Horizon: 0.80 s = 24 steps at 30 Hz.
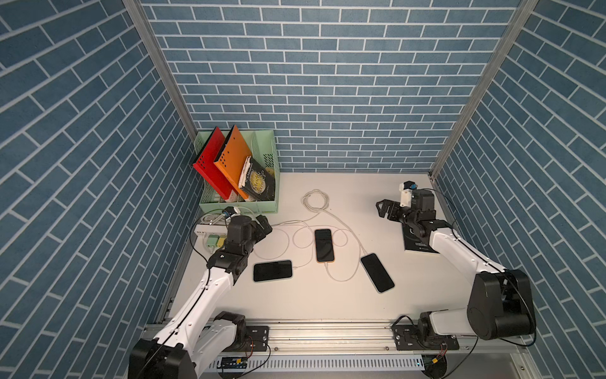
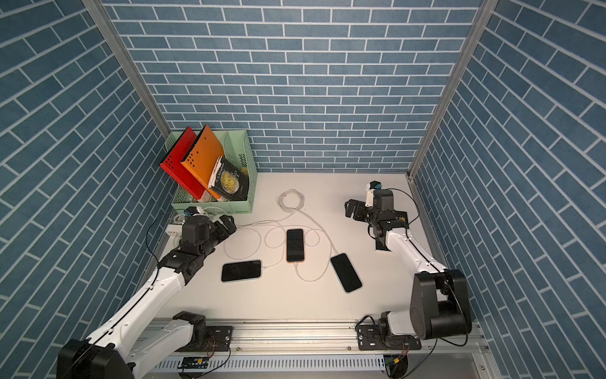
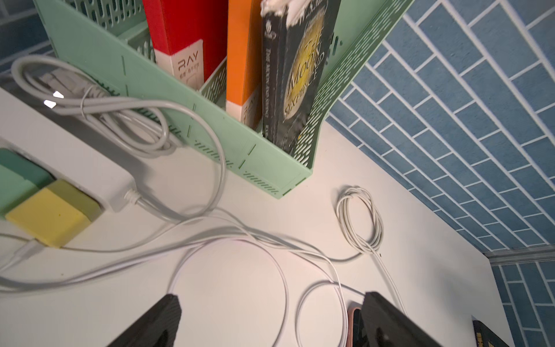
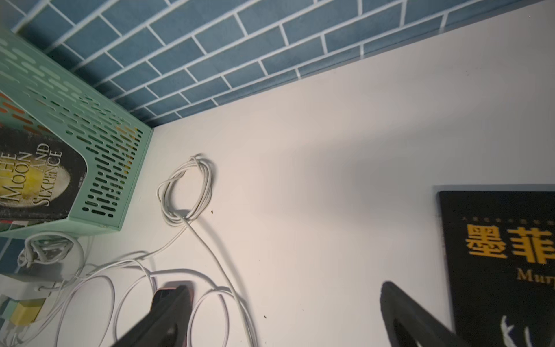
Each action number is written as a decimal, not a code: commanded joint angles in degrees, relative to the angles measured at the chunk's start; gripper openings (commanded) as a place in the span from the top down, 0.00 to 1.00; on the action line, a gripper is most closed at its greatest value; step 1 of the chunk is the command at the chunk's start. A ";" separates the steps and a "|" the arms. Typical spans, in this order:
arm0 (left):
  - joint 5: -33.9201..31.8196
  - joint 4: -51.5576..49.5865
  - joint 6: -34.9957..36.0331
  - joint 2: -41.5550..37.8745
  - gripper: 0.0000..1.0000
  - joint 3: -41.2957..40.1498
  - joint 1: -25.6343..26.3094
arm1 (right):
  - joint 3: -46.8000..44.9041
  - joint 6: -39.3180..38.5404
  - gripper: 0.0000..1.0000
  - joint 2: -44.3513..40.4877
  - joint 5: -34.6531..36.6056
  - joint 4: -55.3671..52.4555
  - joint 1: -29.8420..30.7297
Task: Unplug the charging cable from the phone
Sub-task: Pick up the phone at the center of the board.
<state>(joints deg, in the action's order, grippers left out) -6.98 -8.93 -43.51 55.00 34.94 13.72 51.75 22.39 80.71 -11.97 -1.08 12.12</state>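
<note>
Three dark-screened phones lie on the white table in both top views: a left one lying crosswise [image 1: 272, 270], a middle one in an orange case [image 1: 324, 245] [image 2: 295, 245], and a right one at a slant [image 1: 377, 272]. A thin white charging cable [image 1: 341, 279] is plugged into each. My left gripper [image 1: 264, 226] [image 3: 270, 299] hovers open beyond the left phone, over cable loops. In the left wrist view the orange-cased phone's corner [image 3: 354, 324] shows beside a finger. My right gripper [image 1: 382, 210] [image 4: 285, 288] is open at the far right, away from the phones.
A green file rack [image 1: 262, 203] with red, orange and black books stands at the back left. In front of it lies a white power strip [image 1: 203, 229] with green and yellow chargers [image 3: 48, 219]. A coiled cable [image 1: 315, 200] lies mid-back. A black book [image 4: 495, 255] lies under my right arm.
</note>
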 commanded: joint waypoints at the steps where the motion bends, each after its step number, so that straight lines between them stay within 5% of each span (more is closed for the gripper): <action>1: -2.14 -5.24 -6.81 -1.42 0.00 -1.56 2.45 | 2.10 1.90 0.00 2.82 2.24 -1.65 3.26; 11: -0.83 -9.22 -16.98 -1.51 0.00 -7.46 8.75 | 10.63 2.08 0.01 13.88 1.28 -1.93 13.00; 24: -0.19 -6.36 -27.57 1.81 0.00 -12.39 15.46 | 16.47 2.14 0.00 21.19 -1.02 -3.39 16.76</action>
<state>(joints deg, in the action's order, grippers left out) -6.57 -15.44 -67.72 56.03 22.46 27.99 66.59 23.77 101.14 -12.01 -2.92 28.23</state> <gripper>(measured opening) 0.998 0.995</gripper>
